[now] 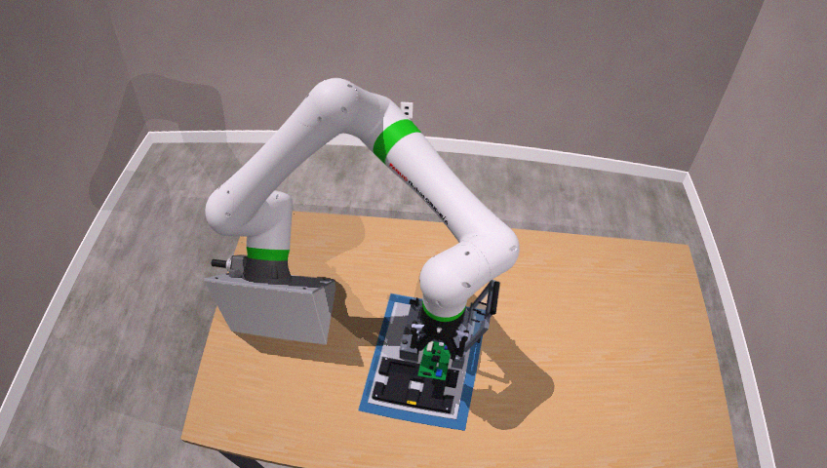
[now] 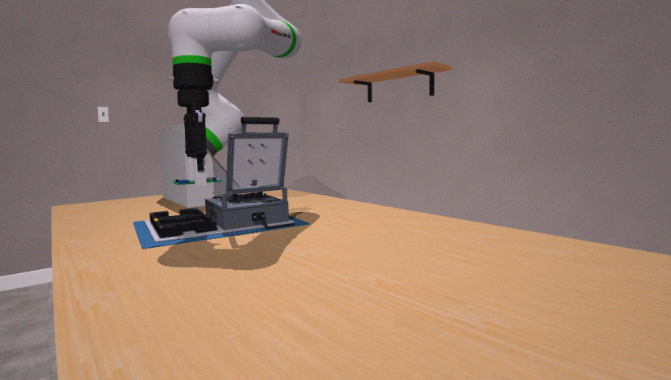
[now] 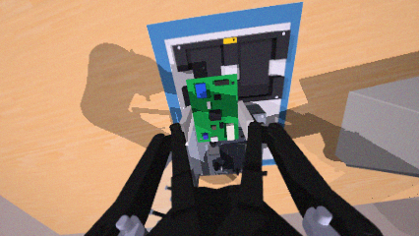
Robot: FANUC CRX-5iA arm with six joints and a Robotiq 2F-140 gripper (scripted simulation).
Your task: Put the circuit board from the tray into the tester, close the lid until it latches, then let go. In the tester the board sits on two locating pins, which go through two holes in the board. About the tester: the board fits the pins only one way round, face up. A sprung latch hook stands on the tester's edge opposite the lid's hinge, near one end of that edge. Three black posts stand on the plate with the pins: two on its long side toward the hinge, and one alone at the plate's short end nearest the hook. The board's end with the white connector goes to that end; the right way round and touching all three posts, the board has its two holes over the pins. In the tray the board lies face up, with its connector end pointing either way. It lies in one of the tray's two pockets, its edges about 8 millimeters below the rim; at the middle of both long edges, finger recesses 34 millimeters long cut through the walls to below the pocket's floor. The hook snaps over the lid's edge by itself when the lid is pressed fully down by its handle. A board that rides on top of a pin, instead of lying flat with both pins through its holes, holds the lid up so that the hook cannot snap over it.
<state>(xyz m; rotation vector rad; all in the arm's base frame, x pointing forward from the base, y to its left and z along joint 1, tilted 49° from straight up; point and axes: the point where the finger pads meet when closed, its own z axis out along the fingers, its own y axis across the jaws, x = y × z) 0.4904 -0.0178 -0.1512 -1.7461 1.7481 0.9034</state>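
Note:
The green circuit board (image 1: 429, 369) (image 2: 183, 182) (image 3: 227, 101) hangs level and face up, well above the black tray (image 1: 379, 399) (image 3: 281, 48). My gripper (image 2: 200, 176) (image 3: 214, 111) is shut on its two long edges. In the wrist view the board's white connector (image 3: 230, 131) is at the end toward the tester, and a blue part is at the far end. The grey tester (image 2: 244, 217) stands beside the tray with its lid (image 2: 229, 165) upright and open, handle (image 2: 259, 120) on top. The locating pins, posts and latch hook cannot be made out.
Tray and tester stand on a blue-edged mat (image 1: 467, 418) (image 2: 138, 243) (image 3: 164, 32). The raised lid and its handle stand high close to my arm. A grey box (image 1: 278, 313) (image 3: 381, 130) under the robot's base stands off to one side.

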